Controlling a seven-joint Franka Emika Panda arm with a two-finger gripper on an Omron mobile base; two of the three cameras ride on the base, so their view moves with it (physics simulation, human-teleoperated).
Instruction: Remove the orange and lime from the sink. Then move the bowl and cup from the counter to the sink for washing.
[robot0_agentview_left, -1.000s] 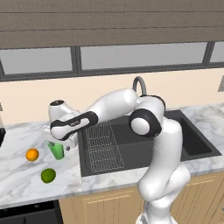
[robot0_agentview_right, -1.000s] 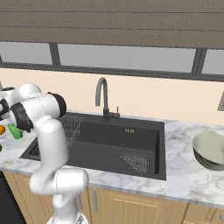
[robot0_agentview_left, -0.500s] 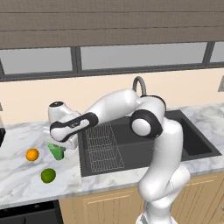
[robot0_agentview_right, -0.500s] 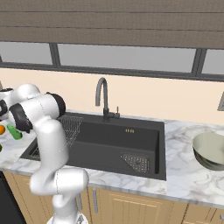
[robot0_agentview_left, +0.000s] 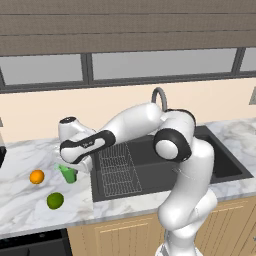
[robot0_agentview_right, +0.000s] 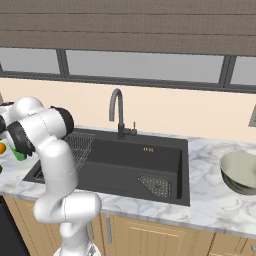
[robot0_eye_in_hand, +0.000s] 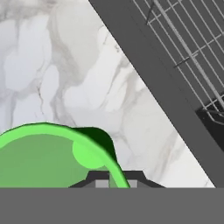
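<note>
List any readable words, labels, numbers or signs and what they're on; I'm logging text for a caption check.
Arm: a small dark marking near the wrist, too small and blurred to read.
Sink: a tiny yellowish mark on the back wall, too small to read.
Cup, orange, lime, bowl: no text.

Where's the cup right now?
The cup stands on the counter left of the sink in the left base view, under the gripper, with the orange to its left and the lime in front.
</note>
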